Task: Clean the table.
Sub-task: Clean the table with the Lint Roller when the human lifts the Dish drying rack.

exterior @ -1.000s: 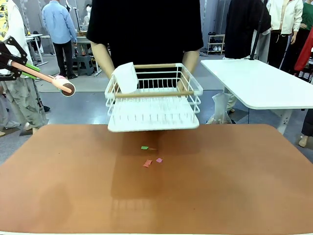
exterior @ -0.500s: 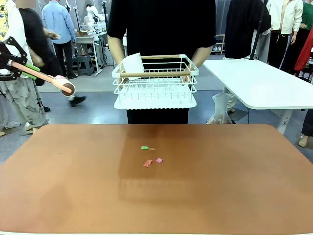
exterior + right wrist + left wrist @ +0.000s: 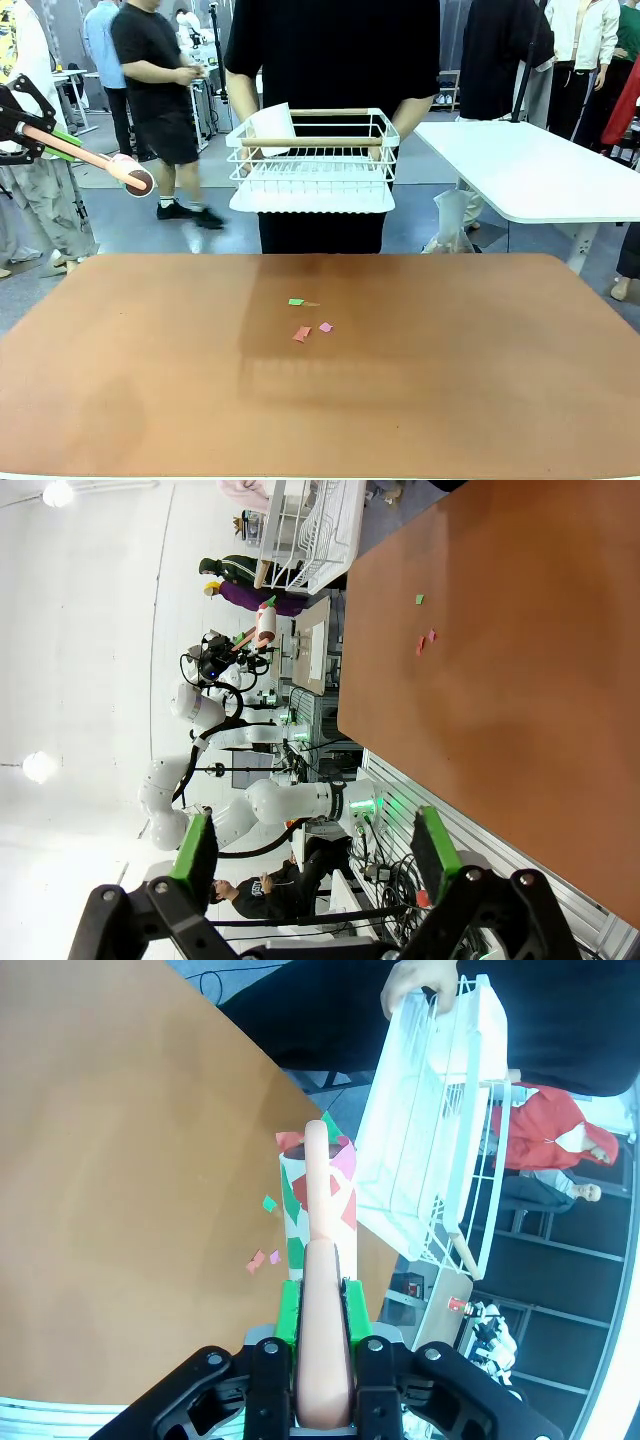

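A lint roller (image 3: 318, 1200) is clamped in the left gripper (image 3: 322, 1310) (paper bits stuck on it); the right gripper (image 3: 315, 848) is spread wide. Below and ahead, on the table (image 3: 120, 1160), at least 3 scraps (image 3: 302, 333) are left uncollected.

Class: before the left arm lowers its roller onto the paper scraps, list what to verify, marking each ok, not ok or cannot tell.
The left gripper is shut on the roller: ok.
The rack is held above the table by the person: ok.
The paper scraps lie uncovered mid-table: ok.
The roller is over the scraps: not ok, it hangs far to their left.
The right gripper is open, away from the scraps: ok.
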`<state>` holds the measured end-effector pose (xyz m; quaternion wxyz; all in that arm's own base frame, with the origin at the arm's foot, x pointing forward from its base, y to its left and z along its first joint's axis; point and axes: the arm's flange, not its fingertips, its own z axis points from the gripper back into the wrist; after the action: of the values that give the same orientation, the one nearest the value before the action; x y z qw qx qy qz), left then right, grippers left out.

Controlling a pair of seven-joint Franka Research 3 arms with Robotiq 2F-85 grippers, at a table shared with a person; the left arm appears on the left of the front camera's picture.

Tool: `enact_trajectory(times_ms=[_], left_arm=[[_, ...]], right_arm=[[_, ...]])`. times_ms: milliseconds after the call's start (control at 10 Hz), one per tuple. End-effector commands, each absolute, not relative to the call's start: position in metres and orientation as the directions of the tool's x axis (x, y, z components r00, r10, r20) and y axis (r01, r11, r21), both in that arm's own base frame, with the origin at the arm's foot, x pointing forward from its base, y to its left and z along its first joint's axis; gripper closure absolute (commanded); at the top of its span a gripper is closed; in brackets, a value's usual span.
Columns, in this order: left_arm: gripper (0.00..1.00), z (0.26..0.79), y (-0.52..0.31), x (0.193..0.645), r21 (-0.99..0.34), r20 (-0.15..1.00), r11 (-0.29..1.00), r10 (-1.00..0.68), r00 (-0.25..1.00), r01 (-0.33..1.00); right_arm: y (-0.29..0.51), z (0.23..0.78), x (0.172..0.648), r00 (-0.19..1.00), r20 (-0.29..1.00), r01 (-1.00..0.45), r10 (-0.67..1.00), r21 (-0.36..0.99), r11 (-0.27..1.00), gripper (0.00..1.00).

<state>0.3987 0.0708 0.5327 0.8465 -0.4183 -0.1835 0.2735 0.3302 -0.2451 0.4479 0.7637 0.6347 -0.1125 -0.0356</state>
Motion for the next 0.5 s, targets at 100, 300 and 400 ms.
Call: enact_trajectory(times_ms=[100,300,400], left_arm=[[1.0,0.535,0.0685,0.3996,-0.805,0.086,0.499,0.632,0.77,-0.32],[1.0,0.535,0.0685,0.3996,-0.805,0.086,0.499,0.632,0.77,-0.32],[0.79,0.5327,0.0708,0.3987,-0.809,0.082,0.5,0.617,0.783,-0.309]], right_arm=[[-0.2441,0.452,0.3278,0.971,0.131,-0.095,-0.199,0.979,0.181,0.0],[-0.2441,0.452,0.3278,0.971,0.131,-0.095,-0.199,0.979,0.181,0.0],[-0.2441,0.452,0.3278,0.971,0.131,-0.095,-0.199,0.979,0.181,0.0]])
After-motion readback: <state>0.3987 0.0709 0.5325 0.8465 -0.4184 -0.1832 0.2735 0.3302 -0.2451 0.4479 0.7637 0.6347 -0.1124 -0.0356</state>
